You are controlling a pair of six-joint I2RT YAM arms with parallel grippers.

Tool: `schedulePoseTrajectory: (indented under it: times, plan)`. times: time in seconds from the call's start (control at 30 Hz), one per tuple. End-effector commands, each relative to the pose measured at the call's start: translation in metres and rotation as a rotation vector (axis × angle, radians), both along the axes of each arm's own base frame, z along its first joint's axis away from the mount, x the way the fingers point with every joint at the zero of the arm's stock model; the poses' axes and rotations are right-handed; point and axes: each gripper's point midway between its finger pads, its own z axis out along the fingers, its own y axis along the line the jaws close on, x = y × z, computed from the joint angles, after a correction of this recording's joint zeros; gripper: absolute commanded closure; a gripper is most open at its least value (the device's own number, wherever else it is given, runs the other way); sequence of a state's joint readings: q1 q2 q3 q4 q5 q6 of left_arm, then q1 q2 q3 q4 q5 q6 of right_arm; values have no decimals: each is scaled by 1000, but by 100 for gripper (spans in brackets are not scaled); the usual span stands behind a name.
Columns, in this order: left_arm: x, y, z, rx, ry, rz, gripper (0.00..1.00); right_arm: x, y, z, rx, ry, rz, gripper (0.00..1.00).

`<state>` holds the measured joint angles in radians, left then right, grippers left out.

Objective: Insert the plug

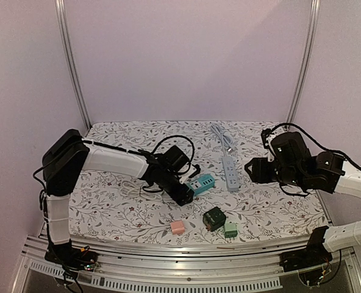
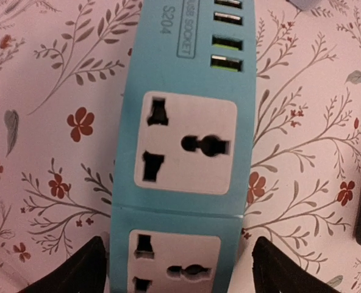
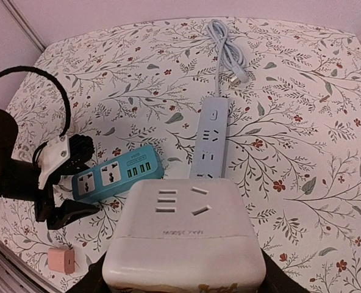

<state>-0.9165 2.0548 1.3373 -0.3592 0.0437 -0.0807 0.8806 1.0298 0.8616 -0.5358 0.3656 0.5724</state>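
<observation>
A teal power strip point(image 1: 202, 183) with white universal sockets and USB ports lies on the floral tablecloth. In the left wrist view the teal strip point(image 2: 186, 152) runs between the fingers of my left gripper point(image 2: 177, 268), which is open, with a narrow gap on each side of the strip. My right gripper point(image 3: 183, 282) is shut on a white cube-shaped plug point(image 3: 183, 238), held in the air right of the strips. Socket slots show on the plug's upper face and its prongs are hidden. Seen from above, the right gripper point(image 1: 252, 170) hovers beside the grey strip.
A grey-blue power strip point(image 1: 230, 171) with its coiled cable point(image 1: 220, 135) lies right of the teal one. A pink cube point(image 1: 178, 227), a dark green cube point(image 1: 214, 218) and a small light green block point(image 1: 230, 229) sit near the front edge. Black cables point(image 1: 177, 152) loop behind the left gripper.
</observation>
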Motion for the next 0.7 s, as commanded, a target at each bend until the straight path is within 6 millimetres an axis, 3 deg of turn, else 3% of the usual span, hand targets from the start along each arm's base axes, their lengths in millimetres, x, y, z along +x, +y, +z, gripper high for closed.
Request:
schedulePoseTrajectory:
  times: [0.0,0.07,0.23,0.37,0.5,0.67]
  plan:
    - [2,-8,36,-99,-82,-5,12,12,-8,18,89,-22,-150,100]
    - [5,-6,46,-131,-109,14,2,13,0,24,106,-26,-120,100]
    - [21,11,79,-212,-218,112,1,15,24,38,94,4,-22,100]
    - [30,20,96,-308,-273,189,1,21,36,32,-45,32,59,100]
    - [38,39,102,-332,-345,299,1,20,60,20,-158,98,221,100]
    - [39,49,94,-364,-378,342,1,27,79,10,-285,175,299,100]
